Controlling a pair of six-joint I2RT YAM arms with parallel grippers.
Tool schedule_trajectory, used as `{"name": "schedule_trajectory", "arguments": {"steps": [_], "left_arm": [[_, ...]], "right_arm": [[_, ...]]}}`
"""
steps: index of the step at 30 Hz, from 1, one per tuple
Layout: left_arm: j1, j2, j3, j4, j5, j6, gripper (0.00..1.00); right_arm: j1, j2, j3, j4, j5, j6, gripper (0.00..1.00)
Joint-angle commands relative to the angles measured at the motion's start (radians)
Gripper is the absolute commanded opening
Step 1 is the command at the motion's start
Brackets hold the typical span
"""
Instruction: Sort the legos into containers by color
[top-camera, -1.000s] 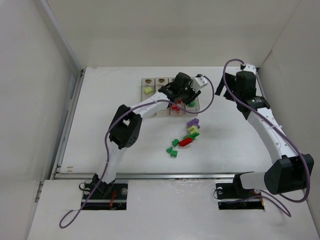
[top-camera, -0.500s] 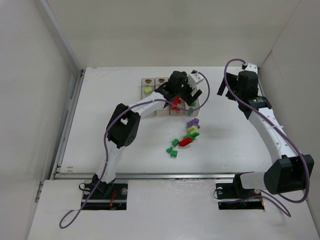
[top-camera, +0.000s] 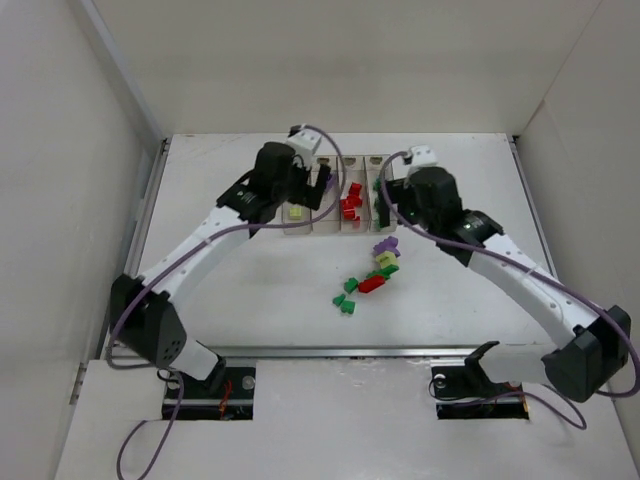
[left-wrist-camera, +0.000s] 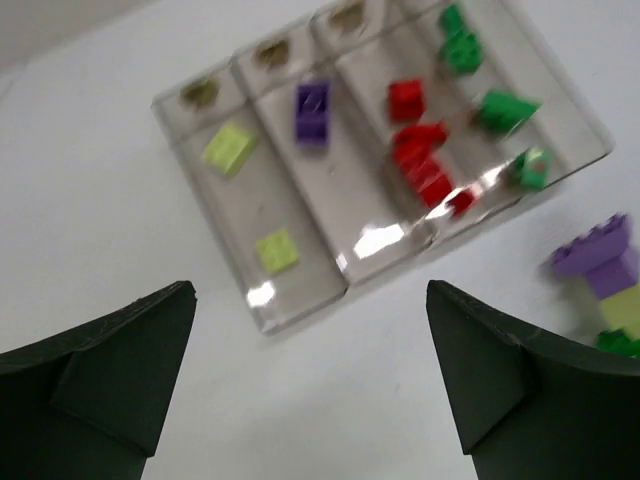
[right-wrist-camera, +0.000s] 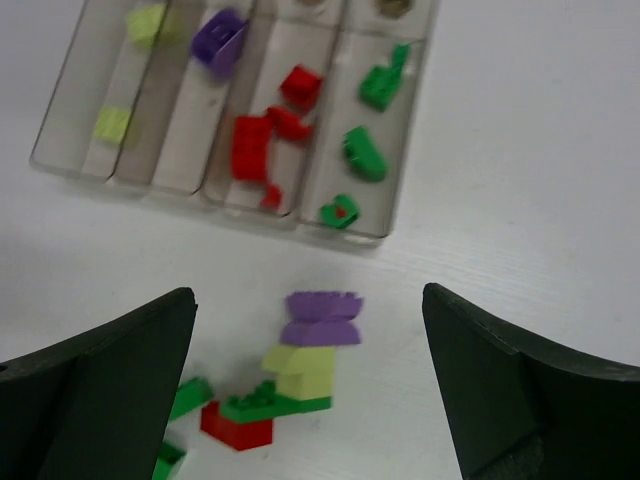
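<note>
L gripper (left-wrist-camera: 310, 300) and R gripper (right-wrist-camera: 308, 300) both hover w/ jaws wide apart, nothing held. The containers (left-wrist-camera: 350, 212) hold sorted bricks, one color per bin: pale yellow-green, purple, red, green. Loose legos (right-wrist-camera: 300, 380) sit clumped on the table (top-camera: 260, 290) just in front of the green bin, below the R gripper.

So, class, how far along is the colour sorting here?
Done: the containers hold two yellow-green, one purple, several red and three green legos, each colour apart. In hand: nothing; left gripper and right gripper are open. Left: the loose pile on the table.
</note>
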Motion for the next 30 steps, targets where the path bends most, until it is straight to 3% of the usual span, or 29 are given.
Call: {"name": "schedule_trajectory", "arguments": {"steps": [1, 4, 8, 9, 12, 17, 30], "left_arm": [[0.078, -0.090, -0.189, -0.167, -0.127, -0.121, 0.99], [0.159, -0.192, -0.348, -0.176, -0.127, -0.190, 0.99], [0.252, -0.321, -0.489, -0.136, -0.046, -0.201, 0.99], [0.264, -0.336, -0.500, -0.124, -0.037, -0.192, 0.99], [0.275, -0.382, -0.512, -0.115, -0.037, -0.166, 0.99], [0.264, -0.442, -0.537, -0.095, -0.003, -0.157, 0.99], [0.264, -0.451, -0.547, -0.072, 0.041, -0.157, 0.99]], "right_arm": [[0.103, 0.034, -0.030, -0.021, -0.013, -0.017, 1.00], [0.206, 0.096, -0.053, -0.012, -0.207, -0.096, 1.00], [0.295, 0.259, -0.014, -0.041, -0.301, -0.130, 1.00], [0.295, 0.290, -0.005, -0.041, -0.329, -0.130, 0.95], [0.304, 0.374, 0.019, -0.052, -0.331, -0.140, 0.87], [0.314, 0.437, 0.028, -0.070, -0.286, -0.140, 0.81], [0.347, 0.534, 0.028, -0.104, -0.281, -0.126, 0.62]]}}
